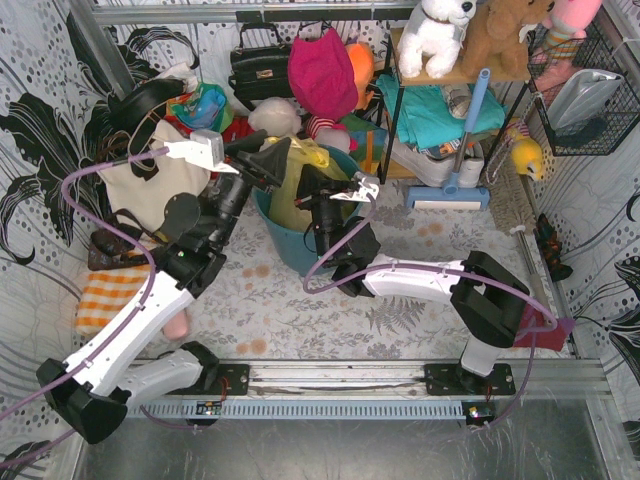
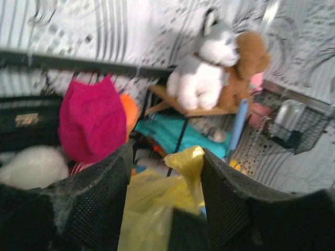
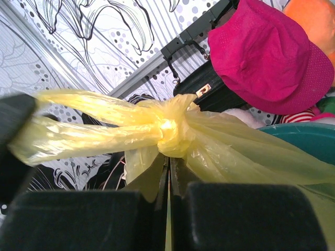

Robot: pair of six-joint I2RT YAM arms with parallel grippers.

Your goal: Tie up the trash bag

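The trash bag (image 1: 292,190) is thin yellow-green plastic and sits in the teal round bin (image 1: 285,245). In the right wrist view its top is drawn into a knot (image 3: 175,128), with two tails running left. My right gripper (image 3: 168,162) is shut just under the knot, with a thin sheet of the bag pinched between its jaws; it also shows in the top view (image 1: 318,192). My left gripper (image 2: 165,154) is open over the bag's left side (image 1: 268,162). A twisted bag tail (image 2: 191,164) lies against its right finger (image 2: 225,198).
A cream tote bag (image 1: 150,185) with black straps lies left of the bin. A magenta cap (image 1: 322,72), a black handbag (image 1: 260,62), plush toys (image 1: 440,35) on a shelf and a blue-handled mop (image 1: 462,140) crowd the back. An orange checked cloth (image 1: 108,295) lies at the left.
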